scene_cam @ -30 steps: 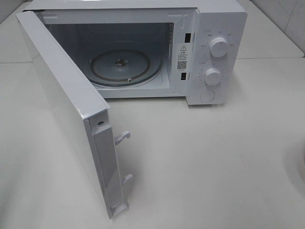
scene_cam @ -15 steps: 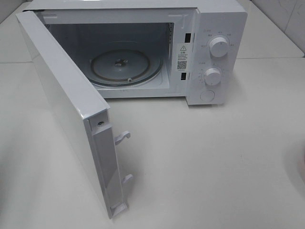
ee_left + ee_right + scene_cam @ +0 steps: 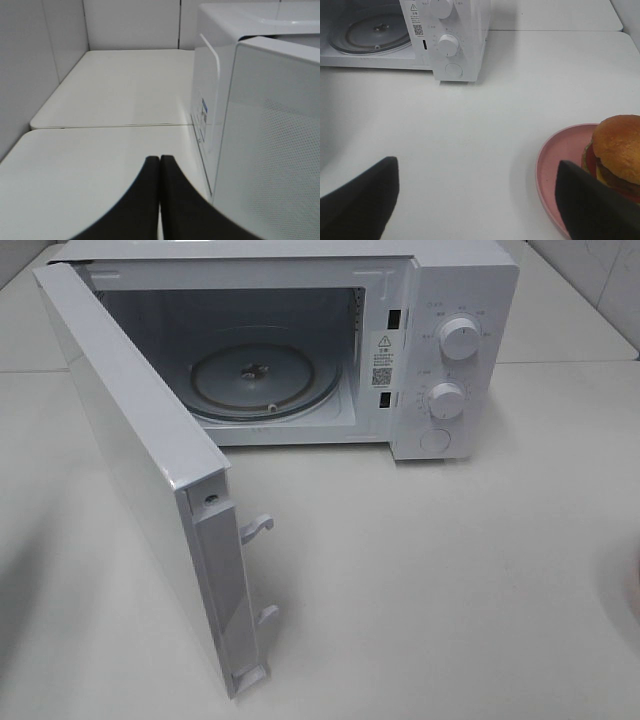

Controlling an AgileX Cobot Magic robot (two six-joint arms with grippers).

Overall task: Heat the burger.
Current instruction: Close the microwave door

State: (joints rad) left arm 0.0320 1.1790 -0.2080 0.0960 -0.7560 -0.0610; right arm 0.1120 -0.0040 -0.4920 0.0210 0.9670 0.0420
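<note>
The burger (image 3: pixel 619 150), with its glossy brown bun, sits on a round pink plate (image 3: pixel 559 162) on the white table. My right gripper (image 3: pixel 477 162) is open; its dark fingers (image 3: pixel 367 200) straddle bare table, and the far one sits by the plate's near rim without holding anything. In the left wrist view my left gripper (image 3: pixel 159 162) is shut on nothing, low over the table beside the outer face of the microwave door (image 3: pixel 272 145). Neither gripper shows in the exterior high view. The white microwave (image 3: pixel 450 350) stands open, its glass turntable (image 3: pixel 262 380) bare.
The open door (image 3: pixel 150 480) swings far out toward the table's front left, latch hooks (image 3: pixel 258 528) sticking out of its edge. Two dials (image 3: pixel 459 338) and a round button are on the microwave's right panel. White walls close off the back and left.
</note>
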